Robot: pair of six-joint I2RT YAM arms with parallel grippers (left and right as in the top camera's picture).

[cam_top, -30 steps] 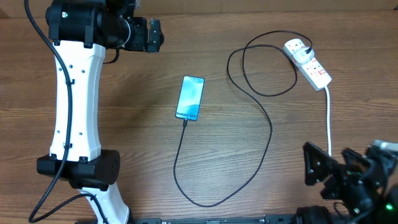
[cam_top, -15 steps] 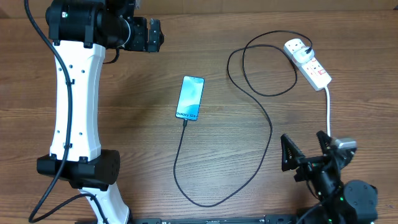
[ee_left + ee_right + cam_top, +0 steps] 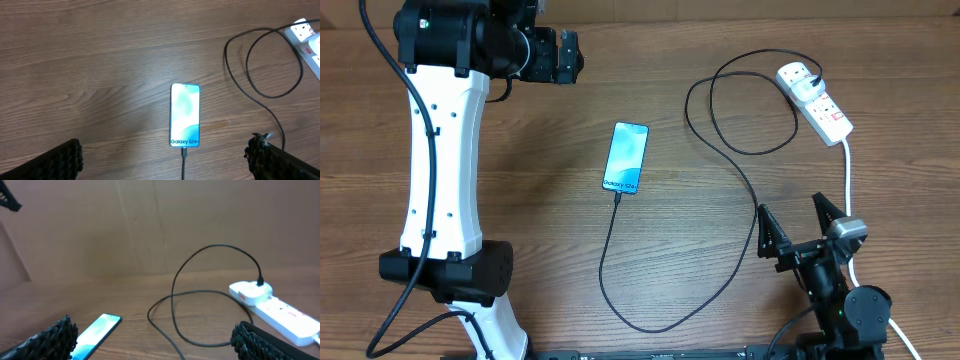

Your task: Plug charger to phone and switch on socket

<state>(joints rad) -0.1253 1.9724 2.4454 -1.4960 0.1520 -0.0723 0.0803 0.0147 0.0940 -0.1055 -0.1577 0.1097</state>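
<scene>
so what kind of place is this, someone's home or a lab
Most likely a robot test bench, not a home: a white robot arm stands at a wood-grain table, a plain brown board backs it, and a phone and power strip are laid out.

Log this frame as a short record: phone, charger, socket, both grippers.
phone: flat on the table, screen lit and facing up
charger: tip at the phone's bottom edge, seemingly plugged in; other end in the socket
socket: far right corner; switch state unreadable
left gripper: open, empty, clear of the phone
right gripper: open, empty, beside the white cord
</scene>
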